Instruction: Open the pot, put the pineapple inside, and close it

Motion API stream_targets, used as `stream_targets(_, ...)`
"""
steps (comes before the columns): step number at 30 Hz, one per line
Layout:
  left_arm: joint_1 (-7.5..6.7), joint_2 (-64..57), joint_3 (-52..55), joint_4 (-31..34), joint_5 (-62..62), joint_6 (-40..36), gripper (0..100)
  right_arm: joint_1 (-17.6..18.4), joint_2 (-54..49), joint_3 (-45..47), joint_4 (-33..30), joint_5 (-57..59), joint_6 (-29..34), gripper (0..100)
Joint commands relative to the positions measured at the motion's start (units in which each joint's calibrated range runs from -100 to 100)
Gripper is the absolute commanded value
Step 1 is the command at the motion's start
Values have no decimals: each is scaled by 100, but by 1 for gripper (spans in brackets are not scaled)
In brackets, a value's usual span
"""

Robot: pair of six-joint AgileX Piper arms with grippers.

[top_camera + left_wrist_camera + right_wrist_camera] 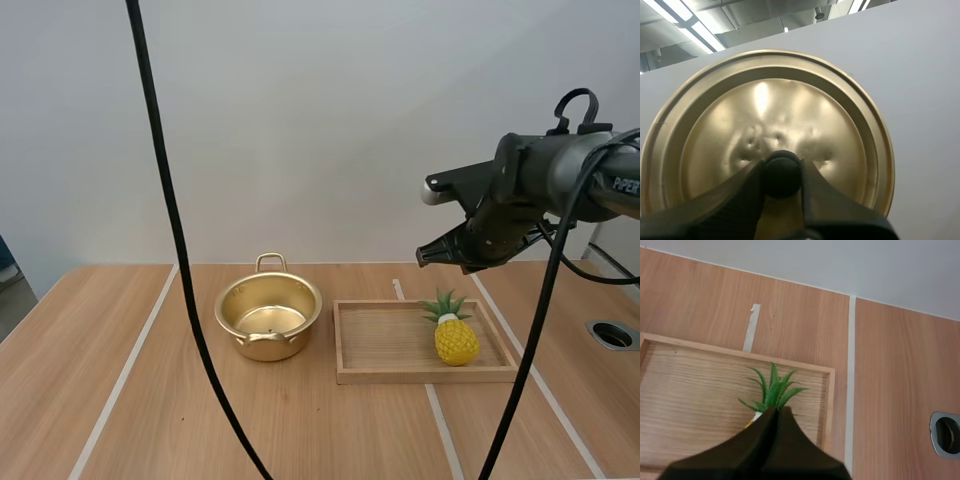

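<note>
pot (268,318): sitting open on the table (300,430), just left of the wooden tray (390,372); looking empty inside.
lid (765,115): being held off the pot; left gripper (782,172) is clamping the black knob (782,176), one finger on each side.
pineapple (455,338): lying at the tray's right end, green crown pointing toward the back, well apart from the pot.
right gripper (425,256): hovering above the pineapple, fingers pressed together into one wedge, gripping nothing. I'm guessing it needs opening before it goes down.
handling: looking like a small moulded toy, so I'm judging it light and stiff, with bumpy skin giving decent friction. Crown leaves are looking thin and bendy, a poor hold.
grip point: I'm betting on the yellow body's middle, across its narrow width.
risk: the rounded body may be rolling or squirting out of an off-centre pinch.
</note>
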Motion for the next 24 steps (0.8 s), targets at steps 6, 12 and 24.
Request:
stream_targets(6,0,-40,-51,-38,-201,-44,0,-24,469,-33,0,530,44,0)
stream_targets(12,0,-40,-51,-38,-201,-44,0,-24,725,-33,215,724,44,0)
stream_targets(24,0,-40,-51,-38,-201,-44,0,-24,770,-33,167,689,44,100)
